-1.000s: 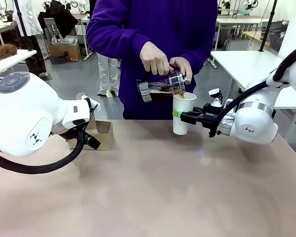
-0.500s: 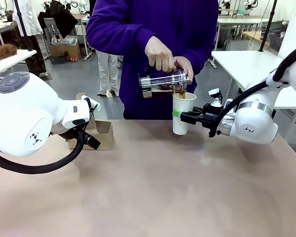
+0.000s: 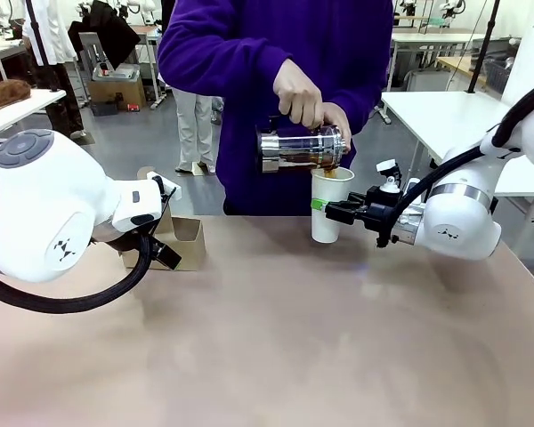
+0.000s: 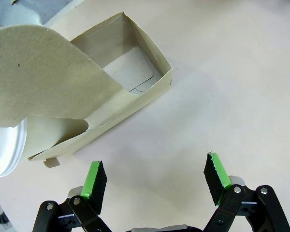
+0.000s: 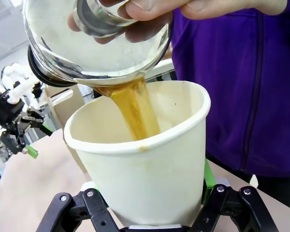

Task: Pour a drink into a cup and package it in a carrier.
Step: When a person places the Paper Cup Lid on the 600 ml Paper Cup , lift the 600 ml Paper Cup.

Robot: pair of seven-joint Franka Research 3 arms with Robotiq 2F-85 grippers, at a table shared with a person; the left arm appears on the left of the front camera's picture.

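At frame centre the right gripper (image 3: 323, 207), jaws clamped on the cup (image 3: 332, 187), should hold rigid and upright under the pouring jug (image 3: 301, 149) — the left gripper (image 4: 157, 176) gapes empty beside the carrier (image 4: 130, 104).

Desk (image 3: 276, 338) mid + near edge: open room. Far edge, R of centre: cup (image 3: 331, 213) clamped by right gripper (image 3: 324, 210); jug (image 3: 301, 149) + person's hand (image 3: 300, 96) block its top. Far edge, L: carrier (image 3: 185, 242) behind left arm (image 3: 44, 209).
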